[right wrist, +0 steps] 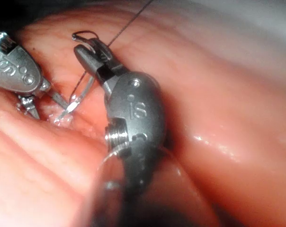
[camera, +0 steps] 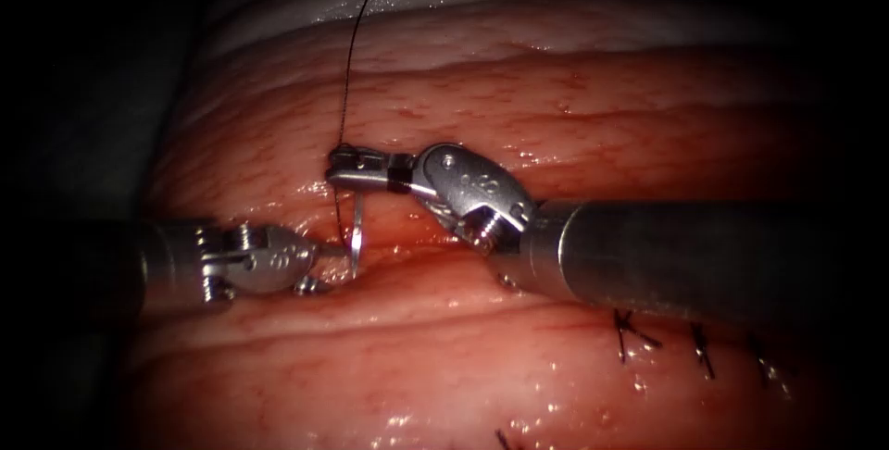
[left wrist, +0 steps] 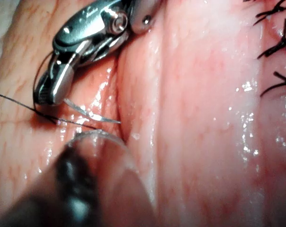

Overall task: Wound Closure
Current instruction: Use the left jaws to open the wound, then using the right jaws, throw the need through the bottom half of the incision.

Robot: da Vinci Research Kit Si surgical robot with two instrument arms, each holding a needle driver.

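Observation:
My right tool (camera: 335,168) comes in from the right, its jaws shut on the curved needle (camera: 356,223) near its tail end. From there the needle arcs down to the cut (camera: 407,237). Its tip touches the tissue at the cut's left end, and I cannot tell whether it has entered. Black thread (camera: 356,43) runs up from the tail. From the left, my left tool (camera: 326,267) stands open at the needle's tip, upper jaw against it, holding nothing. The right wrist view shows the right tool (right wrist: 86,47), needle (right wrist: 84,90) and left tool (right wrist: 49,108). The left wrist view shows the right tool (left wrist: 48,97), needle (left wrist: 88,112) and thread (left wrist: 15,100).
Tied black stitches (camera: 630,334) sit on the tissue further right, in a separate row off the cut's line, under the right tool's shaft (camera: 685,256); the left wrist view shows them too (left wrist: 275,47). Wet red fluid glistens around the cut.

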